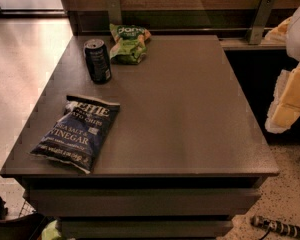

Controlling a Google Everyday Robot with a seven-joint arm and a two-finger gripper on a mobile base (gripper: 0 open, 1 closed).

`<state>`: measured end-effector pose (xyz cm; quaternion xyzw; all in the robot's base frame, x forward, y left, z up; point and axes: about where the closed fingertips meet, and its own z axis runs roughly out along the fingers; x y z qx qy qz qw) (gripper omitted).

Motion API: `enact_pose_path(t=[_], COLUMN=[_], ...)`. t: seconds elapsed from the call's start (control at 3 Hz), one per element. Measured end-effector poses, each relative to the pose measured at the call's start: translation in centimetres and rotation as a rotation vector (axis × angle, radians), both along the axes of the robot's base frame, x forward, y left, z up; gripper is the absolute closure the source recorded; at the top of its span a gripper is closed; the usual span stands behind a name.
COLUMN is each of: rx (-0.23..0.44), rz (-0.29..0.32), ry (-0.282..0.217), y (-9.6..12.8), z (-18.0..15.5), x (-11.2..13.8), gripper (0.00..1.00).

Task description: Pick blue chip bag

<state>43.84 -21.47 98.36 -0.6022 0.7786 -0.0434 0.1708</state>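
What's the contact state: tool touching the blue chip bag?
Apart. Camera view shows the tool at the right edge, the blue chip bag lying front-left, a wide stretch of table between them.

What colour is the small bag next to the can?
The small bag is green with white lettering (camera view); the gripper hangs right of the table.

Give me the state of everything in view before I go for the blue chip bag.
blue chip bag: lying flat, label up, front-left on the table, not held.
drink can: standing upright, back-left on the table.
green snack bag: lying at the back edge, just right of the drink can.
gripper: at the right edge of view, beyond the table's right side, far from the blue chip bag.
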Motion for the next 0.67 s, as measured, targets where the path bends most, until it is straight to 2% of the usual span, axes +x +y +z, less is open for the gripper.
enact_pose_path(t=[0.33,0.67], rx=[0.0,0.029], rz=[0.0,0.02], ry=[0.0,-0.02], y=[0.0,2.4], z=[0.0,-0.1], x=[0.0,0.9], gripper=[0.0,0.0])
